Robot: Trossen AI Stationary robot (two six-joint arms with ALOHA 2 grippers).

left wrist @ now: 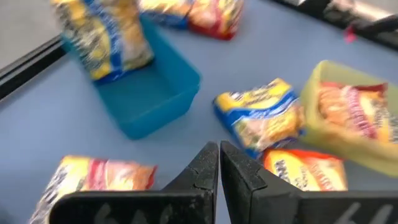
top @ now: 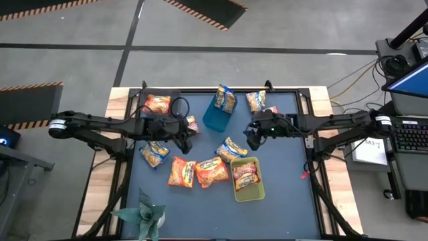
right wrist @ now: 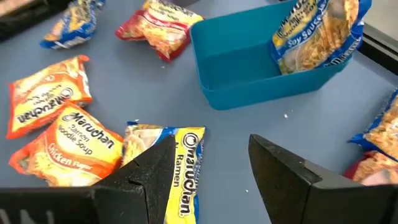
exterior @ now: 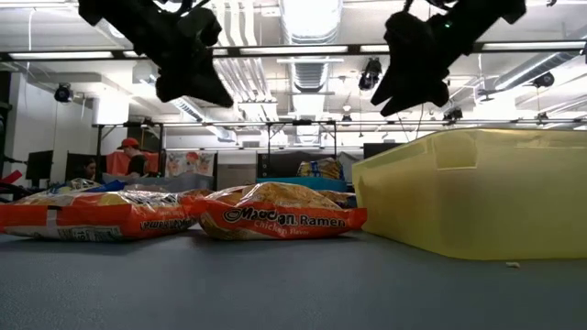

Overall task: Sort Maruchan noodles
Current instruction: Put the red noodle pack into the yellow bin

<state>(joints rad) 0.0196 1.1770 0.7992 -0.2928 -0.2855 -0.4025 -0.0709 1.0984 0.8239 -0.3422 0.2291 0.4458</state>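
Note:
Several Maruchan packets lie flat on the blue-grey table: two orange ones (top: 180,171) (top: 211,171), blue-and-yellow ones (top: 154,152) (top: 231,149) (top: 255,100), and a red one. An orange one (top: 158,104) at the far left lies in a dark grey bin. One blue-and-yellow packet (top: 226,99) leans upright in the blue bin (top: 212,119). A red packet (top: 245,174) lies in the yellow-green bin (top: 249,193). My left gripper (left wrist: 219,163) is shut and empty, above the table left of the blue bin. My right gripper (right wrist: 211,168) is open and empty, above the table beside the blue-and-yellow packet (right wrist: 180,168) right of centre.
A small green plant figure (top: 144,214) stands at the near left edge. A red packet (top: 269,110) lies by the right arm. The table's raised frame (top: 304,100) runs along the edges. People sit in the room beyond the table (exterior: 128,156).

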